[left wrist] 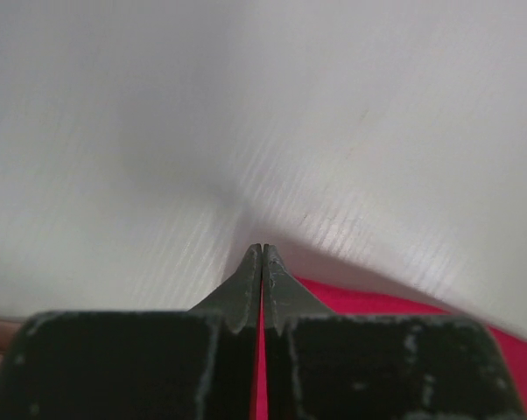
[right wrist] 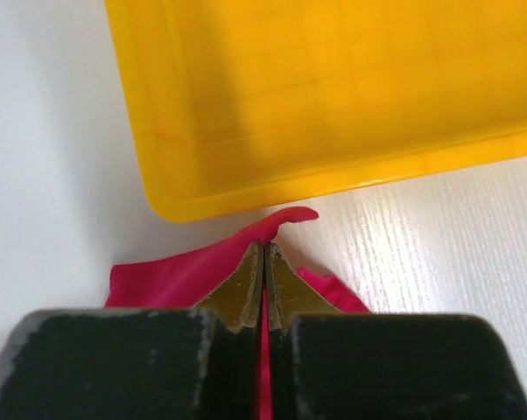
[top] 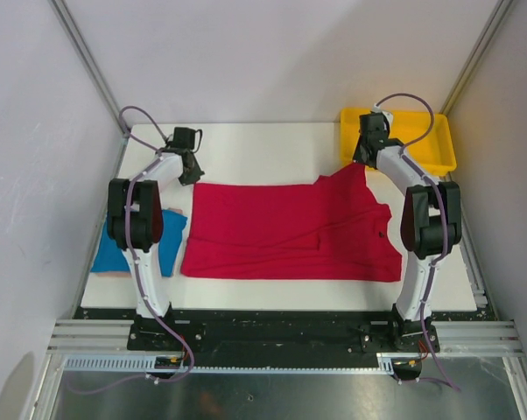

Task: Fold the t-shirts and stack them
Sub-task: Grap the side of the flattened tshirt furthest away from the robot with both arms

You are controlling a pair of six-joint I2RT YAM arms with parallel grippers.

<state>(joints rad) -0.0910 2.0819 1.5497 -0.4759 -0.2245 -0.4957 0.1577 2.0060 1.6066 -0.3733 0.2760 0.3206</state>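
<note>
White table (top: 272,144), pale grey walls (top: 272,52)

Robotics laboratory test cell. Pale blank panels (top: 272,52) on aluminium struts (top: 87,59) enclose a white tabletop (top: 263,144). Along the bottom of the frame, extruded metal rails (top: 281,337) carry the bolted bases of the left arm (top: 145,236) and right arm (top: 421,236), with loose cabling (top: 172,350) trailing beside them.

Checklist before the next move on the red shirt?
1. Right gripper jaws shut on red shirt far corner: ok.
2. Left gripper jaws shut: ok.
3. Left gripper holding cloth: cannot tell.
4. Pinched corner clear of tray: cannot tell, tip reaches its wall.
5. Blue shirt beside, not on, red shirt: ok.
6. Red shirt flat: not ok, ridges on right half.
</note>
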